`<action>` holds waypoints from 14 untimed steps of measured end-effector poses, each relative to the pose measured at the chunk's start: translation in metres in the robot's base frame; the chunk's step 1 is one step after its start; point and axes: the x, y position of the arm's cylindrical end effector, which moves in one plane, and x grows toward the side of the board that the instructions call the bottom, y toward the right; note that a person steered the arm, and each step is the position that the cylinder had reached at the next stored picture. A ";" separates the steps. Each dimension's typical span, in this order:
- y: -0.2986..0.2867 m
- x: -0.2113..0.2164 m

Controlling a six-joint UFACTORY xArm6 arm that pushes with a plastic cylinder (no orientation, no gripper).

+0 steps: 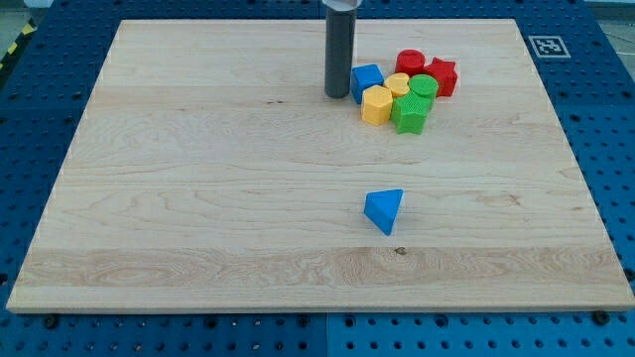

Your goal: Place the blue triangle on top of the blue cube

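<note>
The blue triangle (384,210) lies alone on the wooden board (198,198), below the middle and toward the view's bottom. The blue cube (366,80) sits at the left edge of a cluster of blocks near the view's top. My tip (337,95) stands just left of the blue cube, close to or touching it, and far above the blue triangle in the view.
The cluster holds a yellow hexagonal block (376,104), a yellow round block (398,84), a green round block (423,87), a green block (410,113), a red cylinder (410,62) and a red block (441,75). Blue perforated table surrounds the board.
</note>
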 end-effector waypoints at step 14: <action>0.035 0.170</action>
